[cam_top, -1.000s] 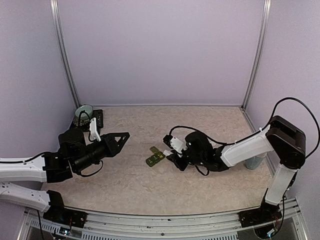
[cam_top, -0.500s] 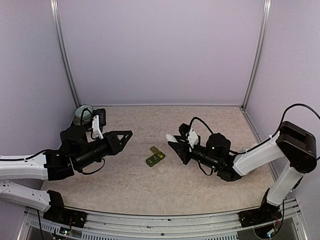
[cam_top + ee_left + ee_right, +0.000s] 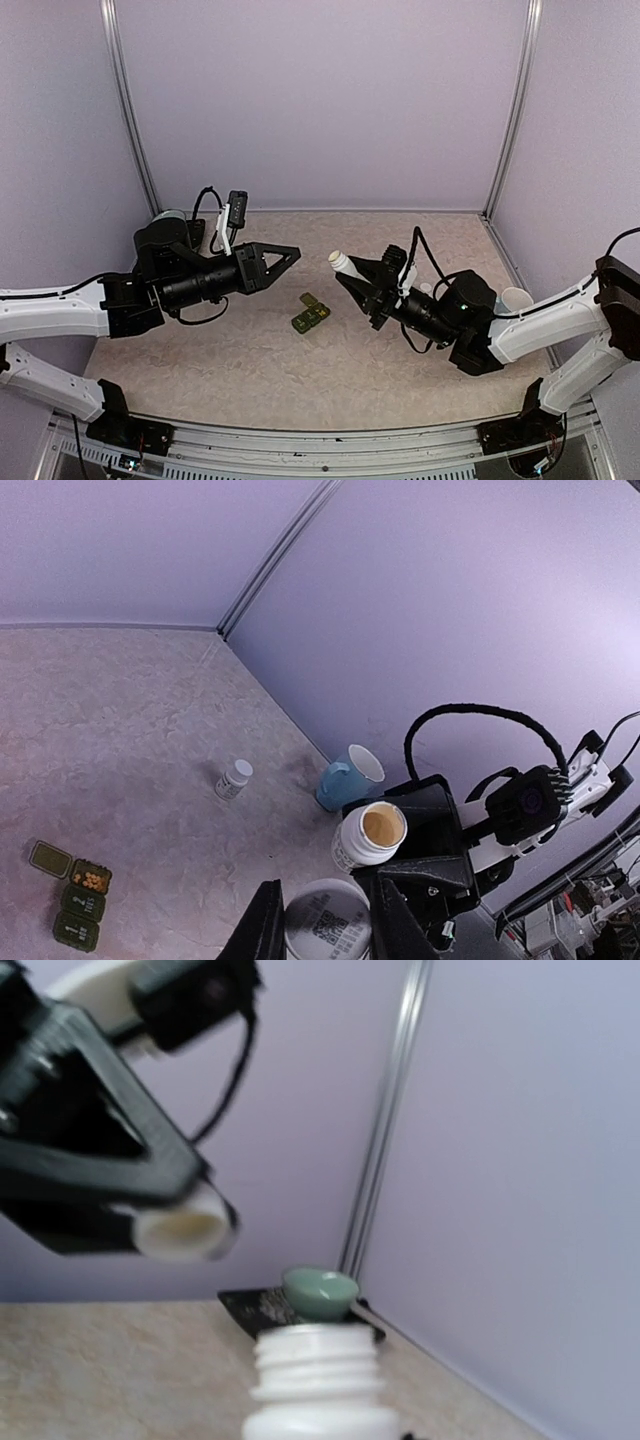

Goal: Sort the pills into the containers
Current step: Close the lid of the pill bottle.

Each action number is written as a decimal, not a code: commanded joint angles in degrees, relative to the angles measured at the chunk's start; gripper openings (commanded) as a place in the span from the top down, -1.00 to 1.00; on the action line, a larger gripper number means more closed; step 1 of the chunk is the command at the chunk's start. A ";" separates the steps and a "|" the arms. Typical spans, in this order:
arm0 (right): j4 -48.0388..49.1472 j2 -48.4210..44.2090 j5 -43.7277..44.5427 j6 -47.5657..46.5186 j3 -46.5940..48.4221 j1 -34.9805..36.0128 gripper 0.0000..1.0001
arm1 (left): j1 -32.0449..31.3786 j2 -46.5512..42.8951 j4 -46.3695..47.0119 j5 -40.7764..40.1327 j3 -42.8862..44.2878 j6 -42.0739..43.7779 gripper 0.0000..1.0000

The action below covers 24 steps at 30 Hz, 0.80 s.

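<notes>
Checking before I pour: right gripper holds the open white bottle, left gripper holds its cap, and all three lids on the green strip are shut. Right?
Not all shut: the left wrist view shows the containers with one end lid flipped open and yellow pills inside. The rest stands: the right gripper holds the open white bottle, the left gripper its cap.

The dark green containers (image 3: 311, 315) lie flat just left of the overhead frame's centre. One end lid (image 3: 50, 858) is open, showing orange pills (image 3: 92, 881).

Beige marbled table (image 3: 250, 360), green containers (image 3: 311, 314) mid-table, small white bottle (image 3: 234, 778), pale blue mug (image 3: 346, 778)
</notes>
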 commanded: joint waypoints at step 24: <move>-7.76 -6.12 -1.11 -4.80 1.88 5.15 1.00 | -3.32 7.11 3.12 8.79 7.91 -0.32 0.53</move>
